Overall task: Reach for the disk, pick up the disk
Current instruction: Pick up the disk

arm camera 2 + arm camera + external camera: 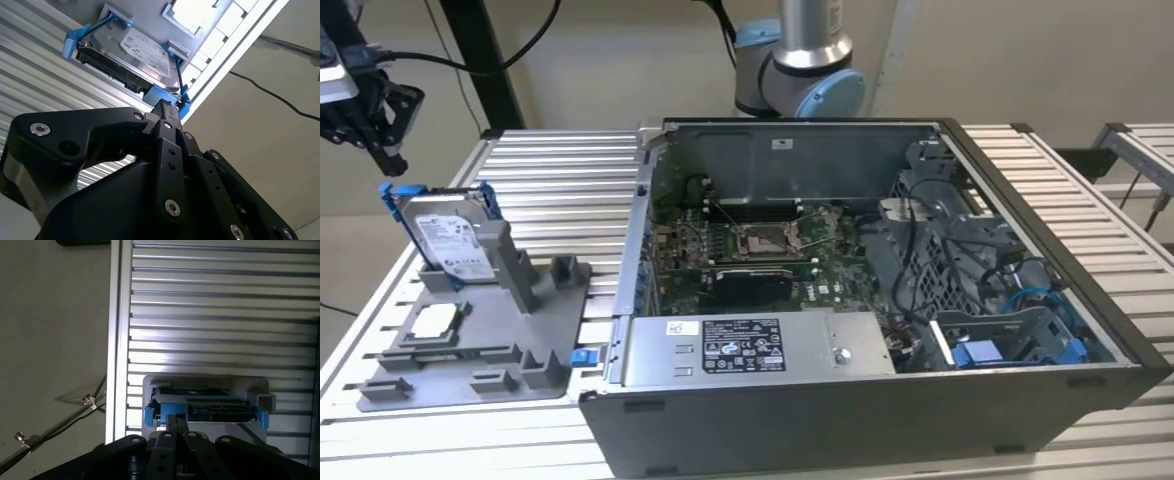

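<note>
The black gripper (pixel 162 106) points its tip at the near blue carrier edge of the disk (pixel 137 55); contact cannot be told. The disk, silver with a white label, stands in a grey holder (pixel 145 15) on the ribbed metal table (pixel 40 60). Beyond the table's edge, a black cable (pixel 270 95) crosses the floor (pixel 260 160).

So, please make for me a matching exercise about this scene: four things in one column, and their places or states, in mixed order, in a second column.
Things:
1. disk
2. square chip
3. computer case
4. gripper

Places or states:
A. lies flat on the grey fixture
B. open on top, boards visible inside
C. hovers above the disk
D. stands on edge in the grey fixture

Pairs: 1-D, 2-A, 3-B, 4-C
</note>
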